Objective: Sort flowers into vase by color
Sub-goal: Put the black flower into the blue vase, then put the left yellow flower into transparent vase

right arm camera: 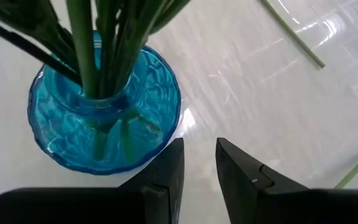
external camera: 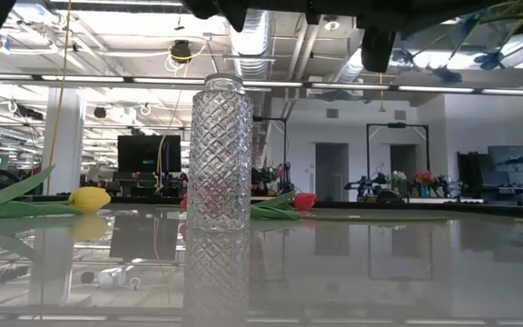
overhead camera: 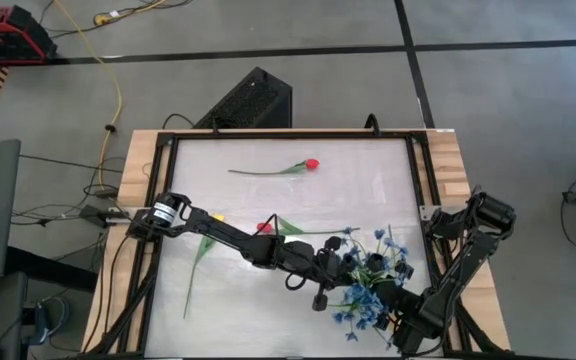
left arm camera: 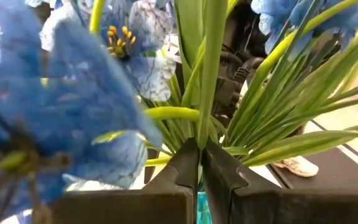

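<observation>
Flowers: blue sprays (overhead camera: 368, 285) are seen bunched at the right end of the bench (overhead camera: 298, 190), stems down in a blue glass vase (right arm camera: 104, 112).
Left claw (left arm camera: 199, 163): reached across over the blue bunch; fingers are clenched on a green stem (left arm camera: 211, 74) above the vase.
Right claw (right arm camera: 199, 163): held low just beside the blue vase, fingers parted, nothing gripped between them.
Red tulip (overhead camera: 310, 163): laid flat at the far side of the bench, well apart from the arms.
Second red tulip (overhead camera: 265, 228): laid near the middle, partly covered by the left arm.
Yellow tulip (external camera: 89, 199): laid flat toward the left.
Clear vase (external camera: 219, 152): upright, diamond-cut glass, seen from the low camera.
</observation>
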{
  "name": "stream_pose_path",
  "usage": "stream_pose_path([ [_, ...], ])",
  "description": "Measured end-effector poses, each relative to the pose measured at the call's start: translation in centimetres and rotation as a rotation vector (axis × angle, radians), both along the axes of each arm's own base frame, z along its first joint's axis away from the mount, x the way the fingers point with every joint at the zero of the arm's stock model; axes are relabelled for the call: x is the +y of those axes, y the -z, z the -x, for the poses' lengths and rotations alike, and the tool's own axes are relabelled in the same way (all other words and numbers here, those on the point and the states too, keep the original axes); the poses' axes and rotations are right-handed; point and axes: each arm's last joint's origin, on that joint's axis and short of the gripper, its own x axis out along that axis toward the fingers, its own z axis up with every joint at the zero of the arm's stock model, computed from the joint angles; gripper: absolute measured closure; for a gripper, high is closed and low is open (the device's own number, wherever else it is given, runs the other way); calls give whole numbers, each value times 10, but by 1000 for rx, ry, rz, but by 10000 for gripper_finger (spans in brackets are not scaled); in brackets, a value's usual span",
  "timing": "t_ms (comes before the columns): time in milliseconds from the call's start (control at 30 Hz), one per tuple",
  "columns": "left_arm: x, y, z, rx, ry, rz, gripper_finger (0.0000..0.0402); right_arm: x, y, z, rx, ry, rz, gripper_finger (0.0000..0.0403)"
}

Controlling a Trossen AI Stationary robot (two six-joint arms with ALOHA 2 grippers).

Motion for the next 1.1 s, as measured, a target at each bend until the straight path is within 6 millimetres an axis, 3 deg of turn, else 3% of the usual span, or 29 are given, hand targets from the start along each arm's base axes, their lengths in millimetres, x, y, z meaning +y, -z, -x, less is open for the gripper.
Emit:
stream_pose_path([
  [367,0,1,1,25,31,-15,395,2,-16,0,31,-2,24,285],
  [500,2,3,2,52,34,-34,359,5,-28,0,81,4,13,284],
  [700,11,-10,9,128,24,-49,292,4,-43,2,159,16,-4,272],
  [933,28,-40,37,343,6,-97,251,-1,-73,11,177,-12,-84,241],
  [1100,45,-70,80,567,-80,-179,248,-7,-95,22,127,-29,-165,230],
])
